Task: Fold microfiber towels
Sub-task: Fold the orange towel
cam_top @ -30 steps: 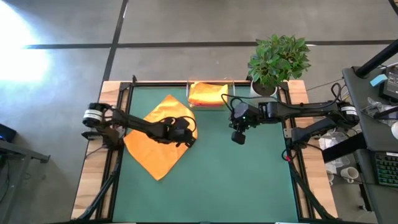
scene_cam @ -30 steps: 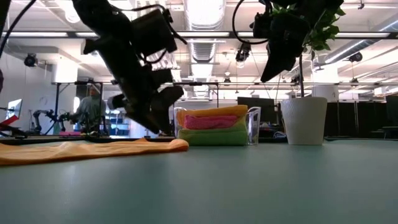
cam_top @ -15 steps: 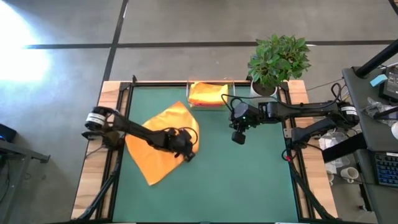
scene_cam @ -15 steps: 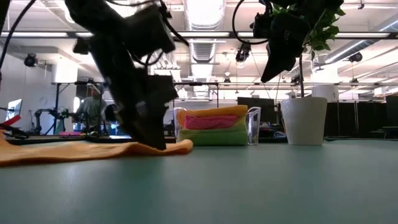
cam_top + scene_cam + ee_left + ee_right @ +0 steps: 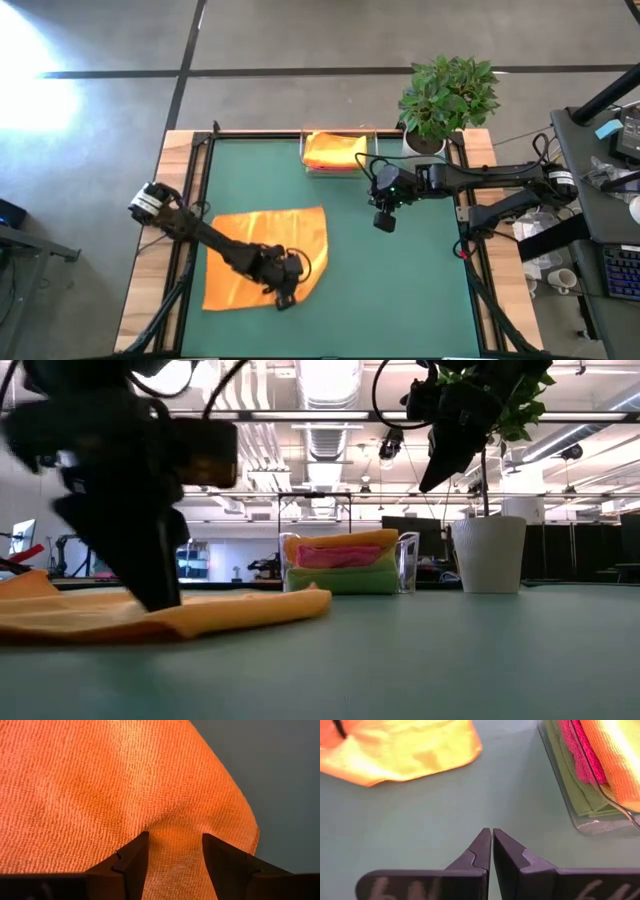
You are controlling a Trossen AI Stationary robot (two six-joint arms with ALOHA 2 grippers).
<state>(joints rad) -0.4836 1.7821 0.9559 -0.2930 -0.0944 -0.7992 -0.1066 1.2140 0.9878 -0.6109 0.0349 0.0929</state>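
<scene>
Found one orange towel (image 5: 250,250) spread nearly flat on the left part of the green table (image 5: 400,290), one corner pointing toward the centre. Saw the left gripper (image 5: 285,292) down at that towel's near edge, fingers (image 5: 132,862) set apart and pressed onto the cloth, a low ridge of orange fabric raised between them. Noted the left arm lying slantwise across the towel and hiding part of it from above.

Found the other folded towels (image 5: 340,565) stacked in a clear tray (image 5: 305,165) at the far edge: orange on top, pink under it, lime green lowest. Saw a potted plant (image 5: 447,95) in a white pot (image 5: 488,555) just right of the tray, at the far right corner. Found the right gripper (image 5: 383,222) hanging above the table near the tray, jaws closed together, holding nothing.

Left wide bare green over the centre, the right half and the near strip. Kept the towel's edges inside the mat, apart from the tray.
</scene>
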